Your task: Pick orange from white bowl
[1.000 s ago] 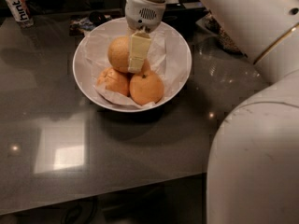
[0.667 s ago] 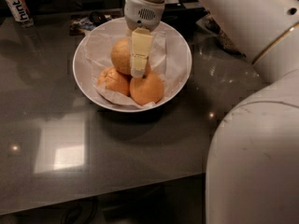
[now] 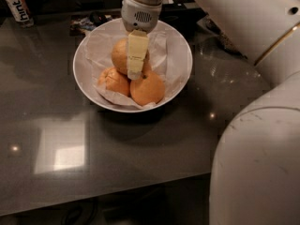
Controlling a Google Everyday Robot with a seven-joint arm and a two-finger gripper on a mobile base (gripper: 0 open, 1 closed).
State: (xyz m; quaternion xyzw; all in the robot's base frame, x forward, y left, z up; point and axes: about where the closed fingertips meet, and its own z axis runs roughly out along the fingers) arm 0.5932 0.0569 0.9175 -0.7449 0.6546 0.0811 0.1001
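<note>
The white bowl (image 3: 180,55), lined with crinkled white paper, stands on the dark glossy table. The orange (image 3: 120,55), large and pale, lies at the back of the bowl. Two smaller, deeper-orange fruits lie in front of it, one on the left (image 3: 114,81) and one on the right (image 3: 147,89). My gripper (image 3: 135,65) reaches down from above into the bowl. Its cream-coloured part lies over the right side of the orange and hides that side. Its tip ends just above the gap between the two smaller fruits.
A "hint" bottle (image 3: 18,6) stands at the far left corner. Small dark items (image 3: 89,20) lie behind the bowl. My bulky white arm (image 3: 253,163) fills the right side. The table's front edge (image 3: 93,196) runs along the bottom.
My gripper has moved slightly left over the orange. The orange has shifted slightly right; the bowl and the smaller fruits have not moved.
</note>
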